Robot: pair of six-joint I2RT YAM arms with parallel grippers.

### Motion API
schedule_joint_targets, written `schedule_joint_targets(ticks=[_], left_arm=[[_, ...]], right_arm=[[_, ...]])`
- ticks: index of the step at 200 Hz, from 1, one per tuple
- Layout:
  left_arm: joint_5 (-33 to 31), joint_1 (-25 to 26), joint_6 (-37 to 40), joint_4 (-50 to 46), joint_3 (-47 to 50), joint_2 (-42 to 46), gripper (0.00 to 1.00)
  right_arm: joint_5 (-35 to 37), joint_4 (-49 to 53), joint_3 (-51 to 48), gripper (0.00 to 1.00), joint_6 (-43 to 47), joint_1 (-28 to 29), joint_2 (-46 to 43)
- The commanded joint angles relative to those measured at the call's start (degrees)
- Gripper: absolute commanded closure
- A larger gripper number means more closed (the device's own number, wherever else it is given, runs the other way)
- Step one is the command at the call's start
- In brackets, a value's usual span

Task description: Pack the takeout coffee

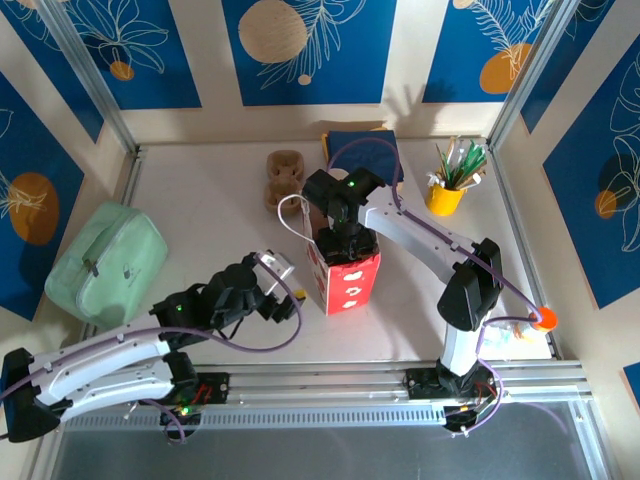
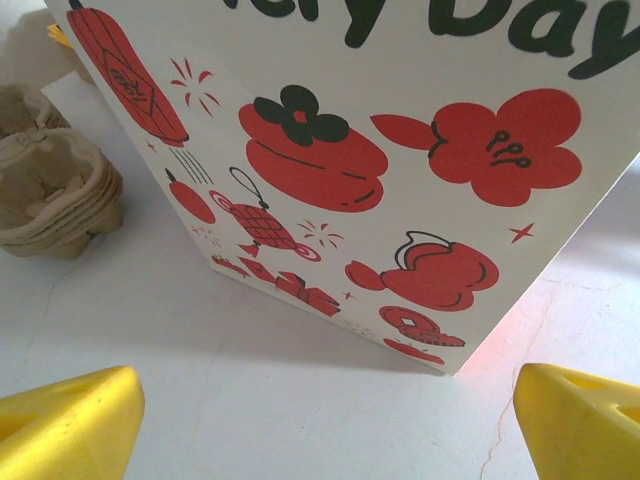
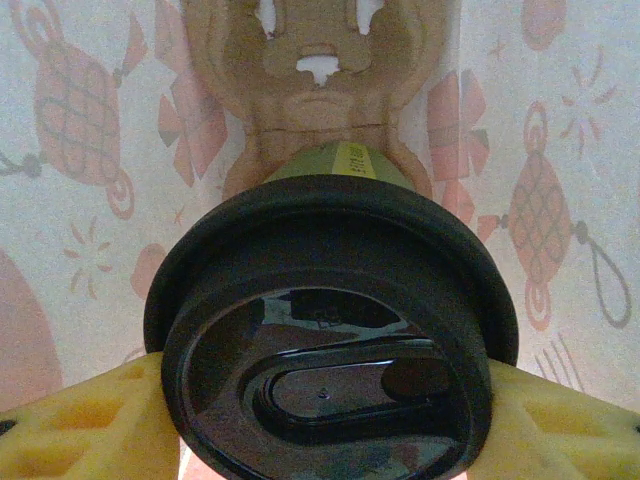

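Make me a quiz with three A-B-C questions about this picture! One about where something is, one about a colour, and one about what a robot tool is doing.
1. Where is the takeout coffee?
A. on a chair
B. inside the paper bag
C. in a sink

2. What colour is its lid?
A. black
B. white
C. blue

3. What is the left tool doing?
A. shut on a spoon
B. open, holding nothing
C. shut on a straw

Answers:
1 B: the right wrist view shows the bag's printed walls all around the cup, with the right tool gripping it.
2 A: the round lid is shiny black above the green side.
3 B: its yellow fingers stand wide apart, with bare table between them.
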State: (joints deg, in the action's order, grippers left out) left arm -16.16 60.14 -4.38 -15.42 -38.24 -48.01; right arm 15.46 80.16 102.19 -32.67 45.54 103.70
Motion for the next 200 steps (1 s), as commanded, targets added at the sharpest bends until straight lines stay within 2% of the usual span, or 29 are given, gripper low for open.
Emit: schedule_joint_targets(ticks=[1, 200], left_arm=[[-1.2, 0.3, 0.0, 1.3, 0.9, 0.9, 0.05], [-1.7, 0.3, 0.4, 0.7, 0.0, 0.4, 0.04]], right_arm=[[-0.2, 1.4, 0.3, 0.39, -0.9, 0.2, -0.7], [-5.5, 1.7, 0.1, 0.39, 0.7, -0.2, -0.9]])
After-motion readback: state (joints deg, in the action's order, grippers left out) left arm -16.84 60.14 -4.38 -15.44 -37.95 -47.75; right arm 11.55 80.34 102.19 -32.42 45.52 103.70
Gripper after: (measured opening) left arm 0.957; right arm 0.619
